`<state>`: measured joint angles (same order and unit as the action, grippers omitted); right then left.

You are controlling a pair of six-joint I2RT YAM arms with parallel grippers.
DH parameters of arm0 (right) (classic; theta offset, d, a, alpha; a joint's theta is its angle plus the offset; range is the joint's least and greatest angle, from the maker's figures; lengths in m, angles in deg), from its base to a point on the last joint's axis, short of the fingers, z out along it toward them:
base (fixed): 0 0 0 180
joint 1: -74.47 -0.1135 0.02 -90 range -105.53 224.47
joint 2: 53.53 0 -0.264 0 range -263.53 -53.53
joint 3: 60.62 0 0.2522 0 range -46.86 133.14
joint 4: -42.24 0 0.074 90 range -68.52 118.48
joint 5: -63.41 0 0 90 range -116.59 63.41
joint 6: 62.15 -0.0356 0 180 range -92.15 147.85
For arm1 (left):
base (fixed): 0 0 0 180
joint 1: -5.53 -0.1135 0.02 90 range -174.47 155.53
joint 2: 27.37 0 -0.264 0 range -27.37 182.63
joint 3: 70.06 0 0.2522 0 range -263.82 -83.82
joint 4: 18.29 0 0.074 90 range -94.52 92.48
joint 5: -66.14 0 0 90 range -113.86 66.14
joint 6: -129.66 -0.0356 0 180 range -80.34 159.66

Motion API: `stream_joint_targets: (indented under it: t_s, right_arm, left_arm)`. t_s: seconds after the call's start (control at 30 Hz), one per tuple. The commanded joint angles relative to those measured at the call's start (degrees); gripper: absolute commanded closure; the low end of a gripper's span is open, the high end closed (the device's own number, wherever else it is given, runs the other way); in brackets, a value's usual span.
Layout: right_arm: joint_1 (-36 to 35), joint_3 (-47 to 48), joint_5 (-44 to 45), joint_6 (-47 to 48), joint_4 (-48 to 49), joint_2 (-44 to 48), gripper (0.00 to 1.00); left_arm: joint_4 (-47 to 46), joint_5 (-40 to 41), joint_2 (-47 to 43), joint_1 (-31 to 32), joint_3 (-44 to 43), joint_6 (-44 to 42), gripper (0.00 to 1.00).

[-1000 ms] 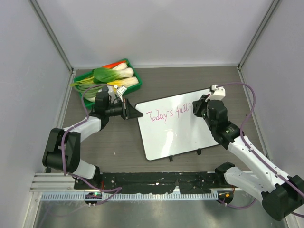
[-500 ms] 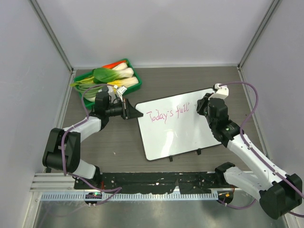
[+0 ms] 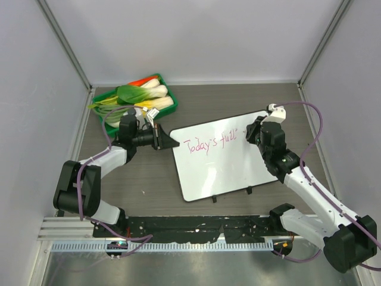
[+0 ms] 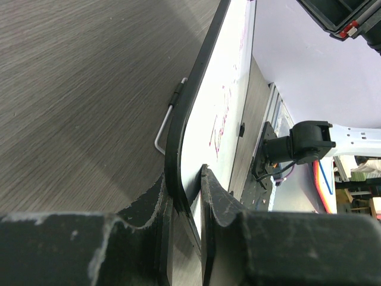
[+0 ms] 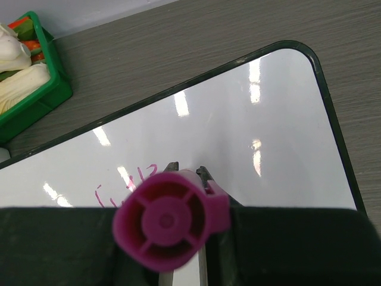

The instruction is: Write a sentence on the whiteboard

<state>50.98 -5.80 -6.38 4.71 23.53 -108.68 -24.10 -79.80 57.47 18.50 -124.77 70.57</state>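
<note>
The whiteboard (image 3: 229,164) lies tilted on the table, white with a black rim and two small feet on its near edge. Pink script on it reads "Today's full" (image 3: 208,144). My left gripper (image 3: 164,141) is shut on the board's left corner; the left wrist view shows the rim (image 4: 191,113) pinched between the jaws (image 4: 187,199). My right gripper (image 3: 252,136) is shut on a magenta marker (image 5: 169,223) held over the board's upper right, just right of the writing (image 5: 128,182). The marker's tip is hidden.
A green tray (image 3: 161,80) of vegetables stands at the back left, behind my left arm; its corner shows in the right wrist view (image 5: 47,71). Grey walls close in the sides and back. A black rail (image 3: 196,229) runs along the near edge.
My right gripper with the marker has shifted a little to the right along the board, past the word "full". The left arm and the board have not moved.
</note>
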Motion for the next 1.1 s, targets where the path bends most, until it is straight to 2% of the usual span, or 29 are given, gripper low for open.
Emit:
stream_joint_targets:
  t_s: [0.0, 0.43, 1.07]
  right_arm:
    - [0.2, 0.3, -1.7, -0.4, 0.3, 0.6, 0.98]
    - [0.1, -1.0, -1.1, 0.5, -4.5, 3.6, 0.99]
    - [0.2, 4.0, 1.2, 0.8, -0.1, -1.2, 0.99]
  left_arm:
    - [3.1, 4.1, 0.9, 2.0, 0.5, -9.1, 1.00]
    - [3.2, 4.1, 0.9, 2.0, 0.6, -9.0, 1.00]
    - [3.4, 4.0, 0.9, 2.1, 0.4, -9.2, 1.00]
